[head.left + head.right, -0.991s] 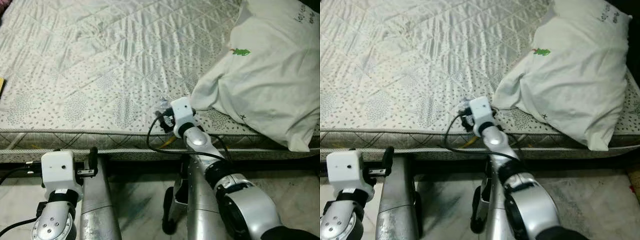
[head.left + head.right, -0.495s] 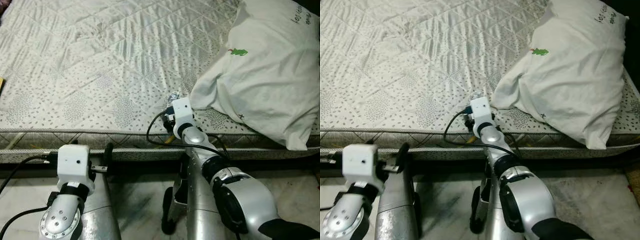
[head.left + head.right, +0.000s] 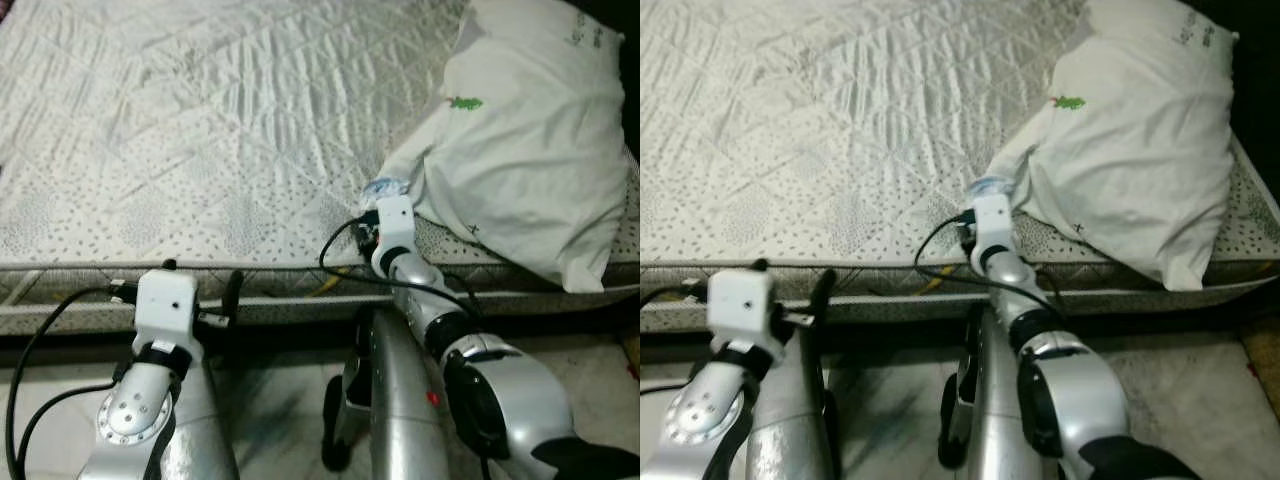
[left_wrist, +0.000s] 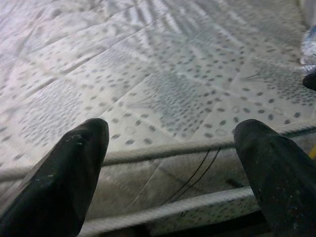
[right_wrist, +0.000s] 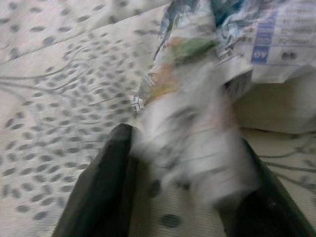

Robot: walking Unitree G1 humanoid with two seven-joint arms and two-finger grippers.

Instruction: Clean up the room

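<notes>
Your right gripper (image 5: 182,197) has its fingers closed on a crumpled wrapper (image 5: 197,98), which sits on the mattress (image 3: 200,130) near its front edge, just left of the white pillow (image 3: 520,150). Your left gripper (image 4: 173,163) hangs spread wide and empty at the mattress's near edge.

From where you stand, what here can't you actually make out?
- The wrapper between the right gripper fingers: blurred in the right wrist view, print unreadable.
- The same wrapper from the head: mostly hidden behind the wrist.
- Pillow lettering: too small and blurred to read.
- Under the bed: dark.
</notes>
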